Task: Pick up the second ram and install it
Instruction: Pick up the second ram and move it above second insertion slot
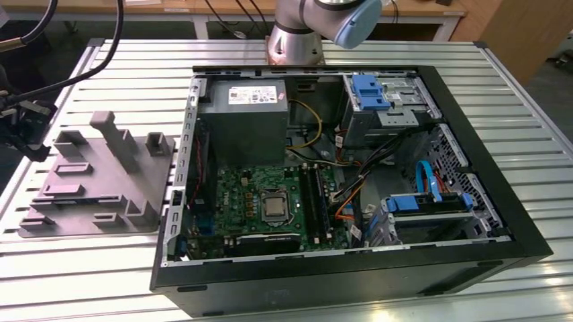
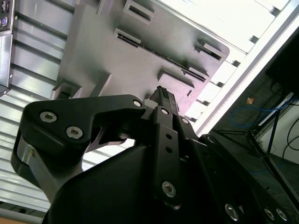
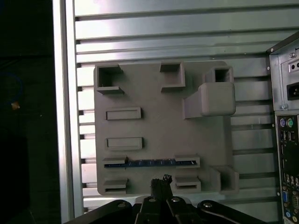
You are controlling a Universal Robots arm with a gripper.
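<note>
The second ram [image 3: 149,163] lies edge-on in a holder of the grey fixture plate [image 3: 159,116], a narrow dark bar with bluish patches along it. In the first wrist view my gripper [image 3: 161,181] hovers above the plate, a short way from the ram's middle, fingers shut with nothing between them. In the second wrist view the gripper [image 2: 161,93] points at the same plate [image 2: 112,65]. In the exterior view the gripper [image 1: 36,151] hangs at the plate's [image 1: 98,194] left side.
An open computer case [image 1: 447,121] lies to the exterior view's right of the plate, holding the green motherboard [image 1: 246,198] with long black slots [image 1: 315,198]. The case's rear ports [image 3: 286,154] border the plate. The slatted metal table [image 1: 528,134] carries everything.
</note>
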